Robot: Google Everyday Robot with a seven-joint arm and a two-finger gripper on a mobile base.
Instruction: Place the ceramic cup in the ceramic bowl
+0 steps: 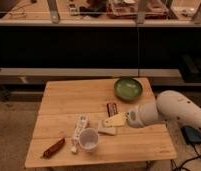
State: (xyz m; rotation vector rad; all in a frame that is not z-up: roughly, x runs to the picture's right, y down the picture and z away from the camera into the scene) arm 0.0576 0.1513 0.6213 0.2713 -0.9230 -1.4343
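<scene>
While upright, white ceramic cup (89, 139) near end effector (110, 121)

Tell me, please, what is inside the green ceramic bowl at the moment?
The ceramic bowl shows only its bare green inside; nothing covers it. The ceramic cup stands apart, nearer the camera. The gripper, open, hangs between them.

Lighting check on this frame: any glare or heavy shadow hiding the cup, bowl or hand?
Camera view: warm, dim light, even across the table; ceramic cup and ceramic bowl lit without glare; the hand, open over the table between cup and bowl, is well lit; the cabinet front behind sits in deep shadow.
</scene>
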